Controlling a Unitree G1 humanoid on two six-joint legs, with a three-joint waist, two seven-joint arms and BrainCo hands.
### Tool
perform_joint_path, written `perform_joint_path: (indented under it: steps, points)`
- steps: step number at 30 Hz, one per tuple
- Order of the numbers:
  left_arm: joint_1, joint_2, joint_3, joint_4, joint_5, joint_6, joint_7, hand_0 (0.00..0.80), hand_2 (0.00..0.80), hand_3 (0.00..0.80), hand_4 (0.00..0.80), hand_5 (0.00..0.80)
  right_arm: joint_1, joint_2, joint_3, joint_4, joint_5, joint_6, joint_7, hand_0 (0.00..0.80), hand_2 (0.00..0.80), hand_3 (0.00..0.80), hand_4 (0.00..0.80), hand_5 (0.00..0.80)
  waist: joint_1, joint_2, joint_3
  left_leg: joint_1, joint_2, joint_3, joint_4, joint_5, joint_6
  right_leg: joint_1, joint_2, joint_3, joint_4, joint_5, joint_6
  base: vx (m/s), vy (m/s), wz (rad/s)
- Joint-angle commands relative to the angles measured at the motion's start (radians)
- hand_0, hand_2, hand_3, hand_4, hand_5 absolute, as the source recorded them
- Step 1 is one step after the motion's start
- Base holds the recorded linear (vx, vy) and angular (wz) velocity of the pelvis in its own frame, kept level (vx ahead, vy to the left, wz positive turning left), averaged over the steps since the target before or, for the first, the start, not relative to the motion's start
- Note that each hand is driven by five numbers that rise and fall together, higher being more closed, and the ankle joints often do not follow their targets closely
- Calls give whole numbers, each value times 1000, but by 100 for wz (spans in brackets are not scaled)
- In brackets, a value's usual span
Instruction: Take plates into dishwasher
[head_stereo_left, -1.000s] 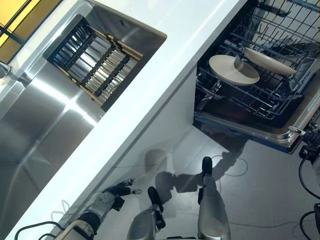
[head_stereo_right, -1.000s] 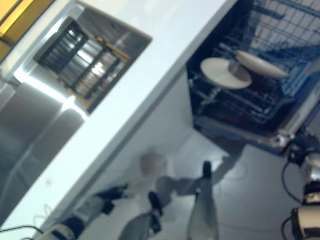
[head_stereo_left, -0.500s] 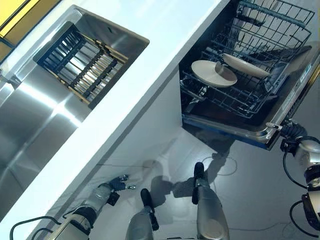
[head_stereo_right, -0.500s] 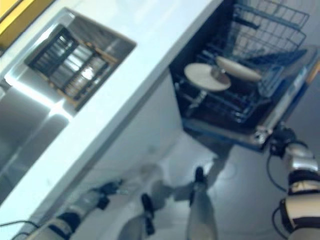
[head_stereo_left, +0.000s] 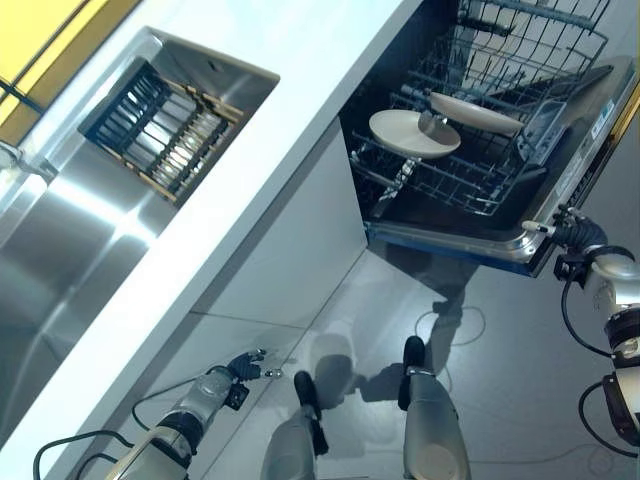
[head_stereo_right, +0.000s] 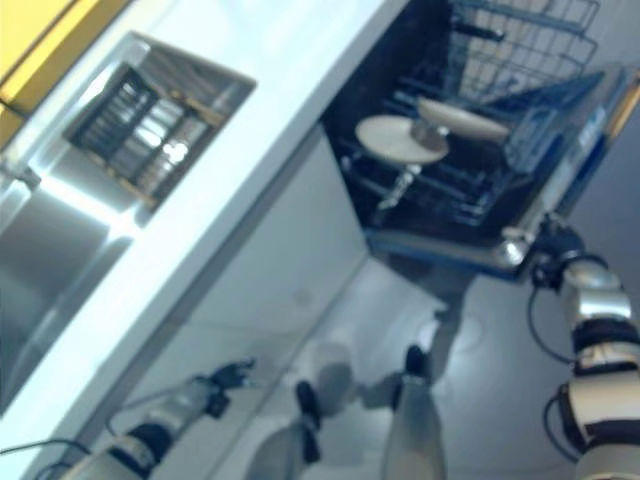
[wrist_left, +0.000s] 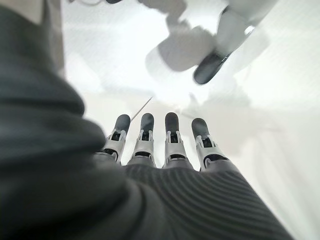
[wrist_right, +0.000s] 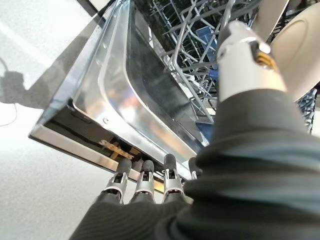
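Note:
Two cream plates lie in the open dishwasher's lower rack (head_stereo_left: 470, 185): a round one (head_stereo_left: 414, 133) and a second one (head_stereo_left: 476, 112) tilted behind it. My right hand (head_stereo_left: 572, 232) is at the front corner of the lowered dishwasher door (head_stereo_left: 450, 245). In the right wrist view its straight fingers (wrist_right: 145, 180) touch the door's edge (wrist_right: 125, 100) and hold nothing. My left hand (head_stereo_left: 243, 366) hangs low by the cabinet front, with its fingers (wrist_left: 170, 142) straight and empty.
A white countertop (head_stereo_left: 280, 130) runs diagonally above the dishwasher. A steel sink (head_stereo_left: 60, 250) with a dark slatted drying rack (head_stereo_left: 160, 130) lies at the left. An upper wire basket (head_stereo_left: 530, 40) sits behind the plates. Grey floor lies below the door.
The whole picture has shifted, so the camera moved. My right hand is still at the door's front corner. The plates stay as they were, and my left hand has moved a little sideways.

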Motion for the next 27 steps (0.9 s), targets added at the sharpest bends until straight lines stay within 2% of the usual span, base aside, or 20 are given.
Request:
perform_joint_path:
  steps: [1,5,12,16,21,27]
  points:
    - [-41,45,-39,-19,17,-2,3,0,0,0,0,0,-184,214,81,-136,52,-70,143,0,0,0,0,0,70,-44,27,-20,-101,44,92,5,27,139,-114,94,-115,29,119,46,25,-18]
    - [-35,39,-38,-18,15,1,6,0,0,0,0,0,-177,229,84,-159,59,-81,135,0,0,0,0,0,74,-47,30,-17,-101,42,89,7,27,144,-117,89,-114,29,120,49,18,-14]
    - [-28,35,-42,-23,17,8,12,0,0,0,0,0,-167,243,84,-195,91,-117,130,0,0,0,0,0,85,-57,34,-14,-99,37,88,9,28,151,-121,75,-113,32,122,47,-7,37]
    - [-20,34,-45,-27,16,10,14,0,0,0,0,0,-166,251,88,-226,107,-131,128,0,0,0,0,0,90,-60,36,-15,-99,33,96,5,29,153,-123,72,-107,30,121,50,-3,66]
    - [-14,34,-44,-29,17,14,13,0,0,0,0,0,-166,258,93,-236,92,-139,117,0,0,0,0,0,95,-66,36,-15,-93,31,114,-1,29,160,-125,67,-100,27,120,62,-8,20]
    - [12,29,-31,-37,20,13,33,0,0,0,0,0,-133,249,68,-300,45,-211,-62,0,0,0,0,0,86,-87,41,-8,-85,24,112,-1,29,172,-107,77,-107,27,114,37,-6,3]
